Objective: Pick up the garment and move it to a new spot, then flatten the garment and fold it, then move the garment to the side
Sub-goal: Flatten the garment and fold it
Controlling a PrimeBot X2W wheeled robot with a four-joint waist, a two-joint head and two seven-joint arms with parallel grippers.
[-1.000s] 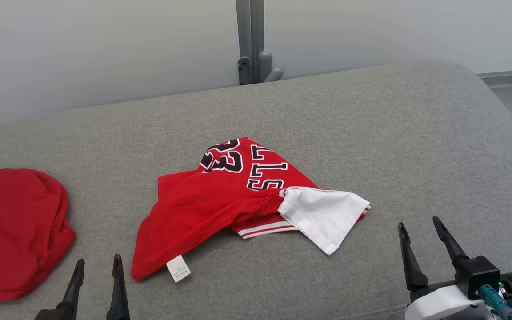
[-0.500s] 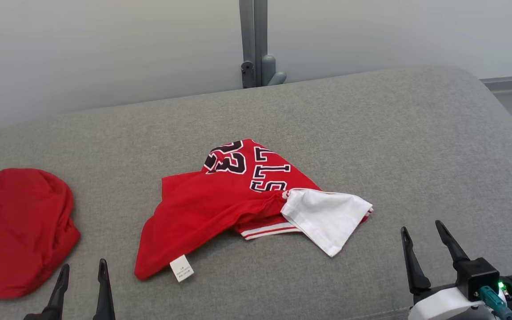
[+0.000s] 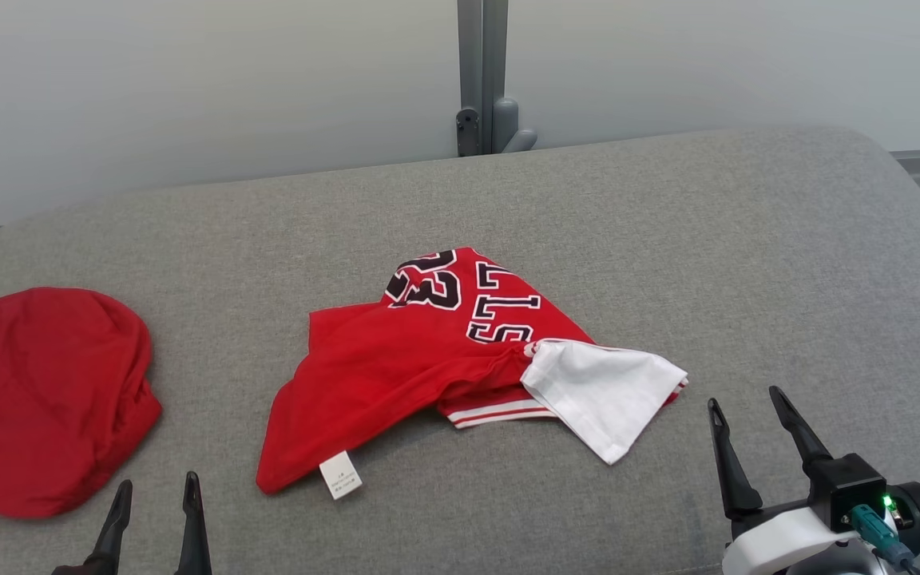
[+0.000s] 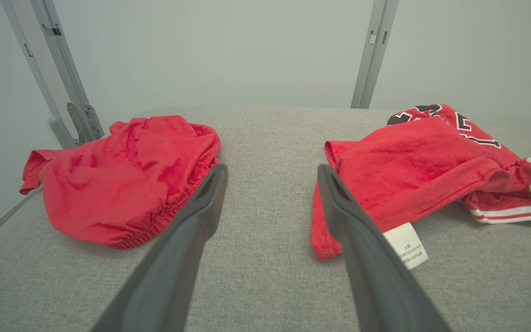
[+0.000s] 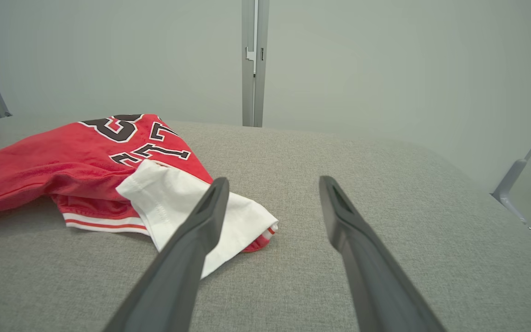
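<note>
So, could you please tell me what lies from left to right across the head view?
plain red garment → left gripper → red jersey → white sleeve → right gripper

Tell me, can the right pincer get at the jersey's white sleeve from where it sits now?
Probably yes. The right pincer is open, and the white sleeve lies uncovered at the red jersey's near edge, just ahead to its left, with bare grey cushion between them.
</note>
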